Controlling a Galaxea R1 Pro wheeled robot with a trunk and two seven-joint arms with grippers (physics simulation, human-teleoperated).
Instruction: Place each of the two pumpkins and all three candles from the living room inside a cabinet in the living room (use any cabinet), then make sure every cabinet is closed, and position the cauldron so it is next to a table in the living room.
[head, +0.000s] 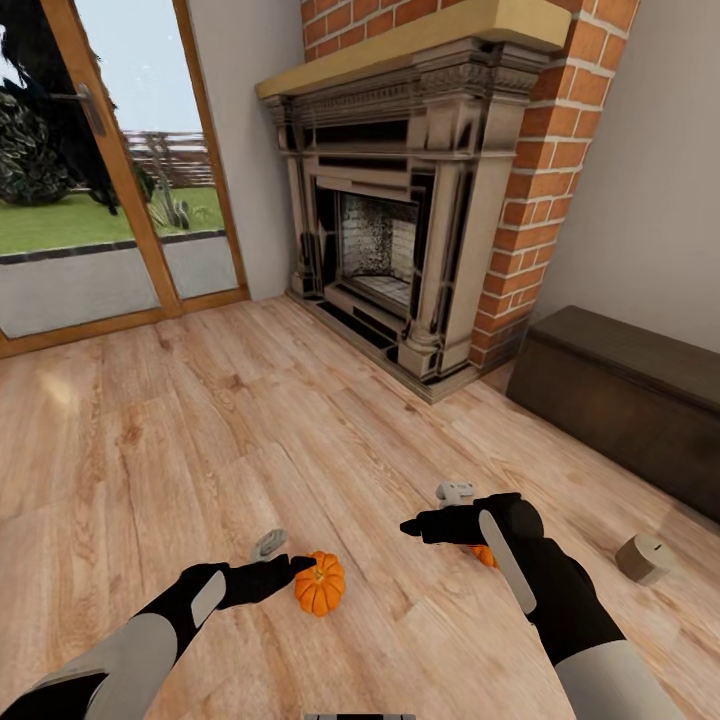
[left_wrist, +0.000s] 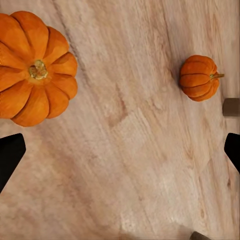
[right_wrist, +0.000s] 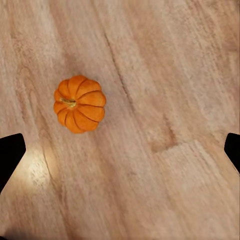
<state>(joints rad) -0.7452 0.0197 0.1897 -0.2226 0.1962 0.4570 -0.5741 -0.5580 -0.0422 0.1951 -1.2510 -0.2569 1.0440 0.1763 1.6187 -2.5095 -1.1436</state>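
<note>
- Your left gripper (head: 283, 556) is wide open, empty; bright orange ribbed pumpkin (head: 320, 584) just beside its fingertips, on wooden floor (head: 200, 430).
- Your right gripper (head: 432, 512) is open, empty, above second orange pumpkin (head: 484, 555).

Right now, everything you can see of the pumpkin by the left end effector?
The pumpkin is small, bright orange and deeply ribbed, with a short brownish-yellow stem on top. It sits upright on the wood floor, stem up, apparently intact. The left end effector hangs open just beside it, not gripping it; whether a fingertip touches is unclear.
</note>
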